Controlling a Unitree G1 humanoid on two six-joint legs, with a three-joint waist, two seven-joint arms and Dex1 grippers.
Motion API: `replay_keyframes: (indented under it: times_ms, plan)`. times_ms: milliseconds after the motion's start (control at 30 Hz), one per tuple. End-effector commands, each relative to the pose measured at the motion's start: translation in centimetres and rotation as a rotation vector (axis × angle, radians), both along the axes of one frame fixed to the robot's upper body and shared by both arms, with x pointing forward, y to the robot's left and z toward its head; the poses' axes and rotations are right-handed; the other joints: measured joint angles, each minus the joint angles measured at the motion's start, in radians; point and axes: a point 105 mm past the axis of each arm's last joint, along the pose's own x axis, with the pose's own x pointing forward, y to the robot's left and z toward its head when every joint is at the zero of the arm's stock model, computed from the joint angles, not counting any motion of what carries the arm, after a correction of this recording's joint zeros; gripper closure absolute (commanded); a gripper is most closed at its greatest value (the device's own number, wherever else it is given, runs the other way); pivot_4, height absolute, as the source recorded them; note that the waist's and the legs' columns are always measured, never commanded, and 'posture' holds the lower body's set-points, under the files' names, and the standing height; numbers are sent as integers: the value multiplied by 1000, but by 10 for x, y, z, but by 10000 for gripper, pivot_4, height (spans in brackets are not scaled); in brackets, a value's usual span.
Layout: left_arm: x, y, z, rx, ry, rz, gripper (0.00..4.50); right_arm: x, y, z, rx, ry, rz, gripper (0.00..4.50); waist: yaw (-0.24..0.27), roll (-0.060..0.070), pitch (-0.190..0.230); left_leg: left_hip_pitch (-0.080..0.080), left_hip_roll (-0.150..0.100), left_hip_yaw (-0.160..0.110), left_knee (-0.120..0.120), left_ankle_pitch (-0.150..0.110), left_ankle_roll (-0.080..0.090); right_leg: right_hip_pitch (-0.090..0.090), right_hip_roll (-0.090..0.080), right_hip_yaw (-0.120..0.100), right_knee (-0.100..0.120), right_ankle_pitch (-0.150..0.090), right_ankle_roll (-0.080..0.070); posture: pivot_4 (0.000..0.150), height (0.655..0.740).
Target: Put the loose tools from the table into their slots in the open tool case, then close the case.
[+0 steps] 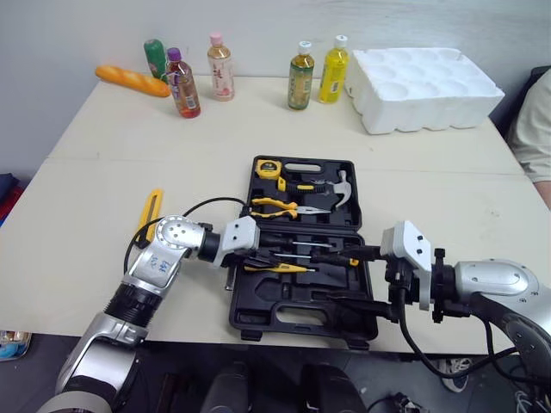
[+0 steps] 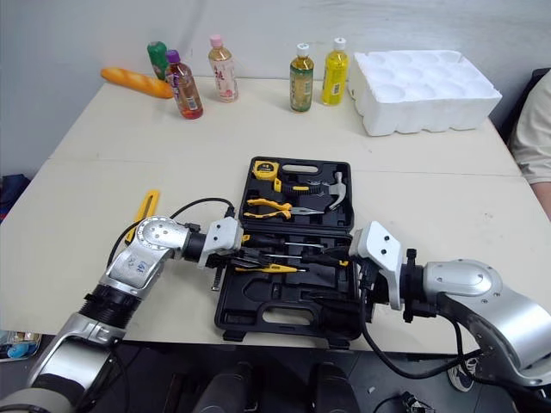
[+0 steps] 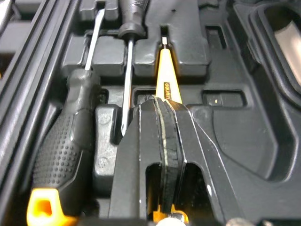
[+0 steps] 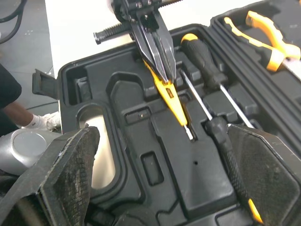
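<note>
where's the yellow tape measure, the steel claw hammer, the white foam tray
yellow tape measure [image 1: 268, 168]: left eye view, its body
steel claw hammer [image 1: 343, 185]: left eye view, its head
white foam tray [image 1: 413, 117]: left eye view, its near wall

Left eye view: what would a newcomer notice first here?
The open black tool case at the near edge of the table dominates. The left gripper is shut on a yellow-handled tool in the case's base, while the right gripper stands open at its right side. A loose yellow tool lies on the table left of the case.

likely a lab test room; bare cream table [image 1: 103, 172], blank wall [image 1: 69, 34], staged drink bottles [image 1: 300, 76], foam tray [image 1: 422, 86]
</note>
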Motion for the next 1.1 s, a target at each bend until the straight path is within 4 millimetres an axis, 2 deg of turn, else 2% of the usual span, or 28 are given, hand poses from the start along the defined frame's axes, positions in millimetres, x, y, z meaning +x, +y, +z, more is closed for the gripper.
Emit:
replay_keyframes:
  times_ms: [33, 133, 200, 233, 267, 300, 333, 467, 567, 633, 800, 1100]
  plan:
    - [-8, 9, 23, -120, 48, 38, 25688, 3, -10, 9, -14, -54, -34, 0, -5, 0, 0, 0, 0, 0, 0, 0, 0, 0, 0, 0, 0, 0, 0, 1500, 7384]
    - [-12, 32, 45, -206, 61, 164, 10966, 7, -35, 15, -46, -76, -122, 0, -9, 0, 0, -2, 0, -1, 0, 0, 0, -1, 0, 0, 0, 0, 0, 1500, 7384]
    - [-13, 59, 56, -263, 62, 312, 1872, 6, -60, 21, -53, -69, -197, 0, -10, 0, 0, -1, 0, -1, 0, 0, -1, -1, 0, 0, -1, 0, 0, 1500, 7384]
    - [-14, 75, 59, -287, 62, 396, 496, 6, -74, 22, -61, -64, -242, 0, -11, 0, 0, -1, 1, -1, 0, 0, -1, -1, 0, 0, -1, 0, 0, 1500, 7384]
    - [-17, 95, 59, -296, 64, 485, 496, 6, -93, 22, -65, -55, -311, 0, -12, 0, 0, -1, 1, -1, 0, 0, -1, 0, 0, 0, -1, 0, 0, 1500, 7384]
    - [-19, 107, 58, -298, 65, 539, 496, 5, -104, 22, -68, -48, -353, 0, -13, 0, 0, -1, 1, -1, 0, 0, -1, 0, 0, 0, -1, 0, 0, 1500, 7384]
    - [-22, 130, 56, -286, 47, 633, 496, 4, -124, 21, -76, -42, -427, 0, -14, 0, 0, -1, 1, -1, 0, 0, -1, 0, 0, 0, -1, 0, 0, 1500, 7384]
    - [-40, 204, 56, -287, 40, 941, 496, -10, -179, 19, -116, -21, -581, 0, -13, 0, 0, 0, 0, -1, -1, -2, 3, 0, -1, 0, -1, 0, 0, 1500, 7384]
    - [-60, 260, 54, -284, 25, 1176, 496, -14, -215, 24, -144, -32, -690, 0, -16, 1, 0, 1, 0, -1, -2, -6, 6, 0, -2, 1, -2, 0, -1, 1500, 7384]
    - [-69, 284, 47, -259, 21, 1272, 496, -15, -229, 27, -160, -39, -720, 0, -21, 1, 0, 3, 0, 0, -5, -6, 5, 0, -2, 2, -2, -1, -1, 1500, 7384]
    - [-77, 306, 35, -169, -8, 1366, 496, -12, -245, 31, -158, -26, -730, 0, -23, 2, 1, 8, 0, 2, -14, -5, 4, 1, -3, 3, -4, -2, -4, 1500, 7384]
    - [-69, 296, 35, -201, -17, 1362, 496, 7, -241, 23, -115, -27, -682, 0, -26, 4, 2, 8, 0, 2, -14, -6, 2, 0, -3, 3, -4, -2, -4, 1500, 7384]
